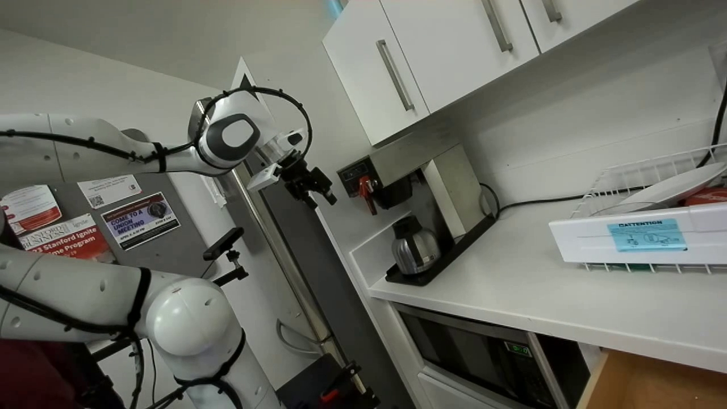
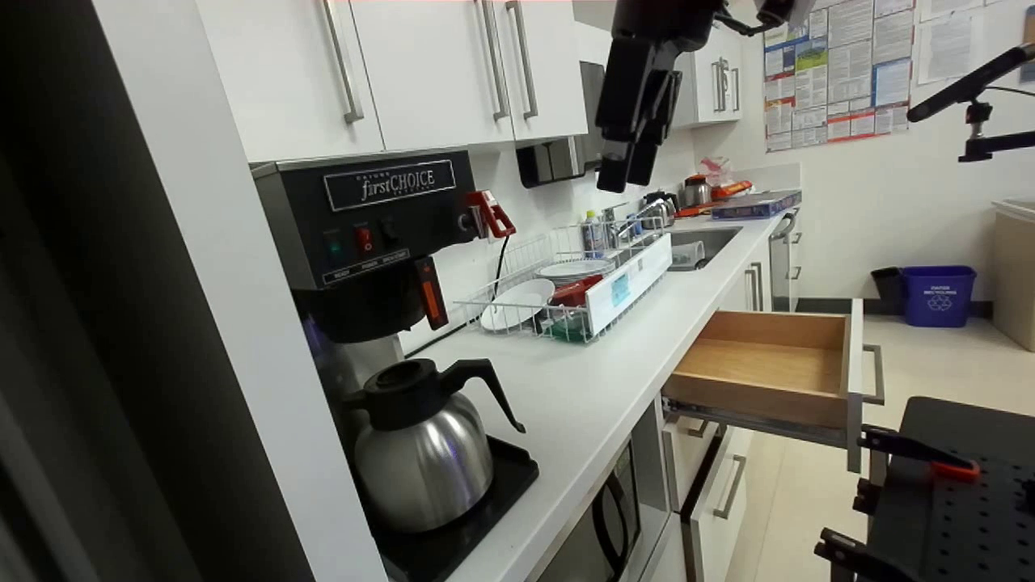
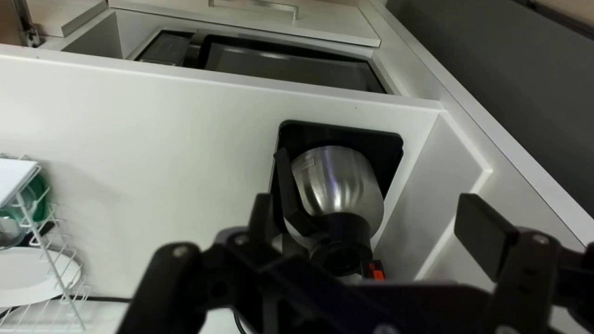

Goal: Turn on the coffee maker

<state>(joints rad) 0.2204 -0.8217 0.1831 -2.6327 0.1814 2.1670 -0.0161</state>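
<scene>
The coffee maker [image 1: 420,156] stands on the counter by the side wall. In an exterior view its black front panel [image 2: 299,226] shows a green light [image 2: 334,249], a red switch [image 2: 364,238] and a dark switch [image 2: 389,232]. A steel carafe [image 2: 424,461] with a black handle sits on its base; the carafe also shows in the wrist view [image 3: 341,181]. My gripper [image 1: 321,200] is open and empty, in the air in front of the panel, apart from it. It also shows in an exterior view [image 2: 627,168] and in the wrist view [image 3: 371,222]. The panel is hidden in the wrist view.
A red tap handle [image 2: 491,214] and a brew basket [image 2: 364,311] jut from the machine. White cabinets [image 1: 448,45] hang above. A dish rack [image 1: 596,187] stands along the counter [image 1: 511,284]. A microwave [image 1: 471,352] sits below; a drawer [image 2: 760,364] is open.
</scene>
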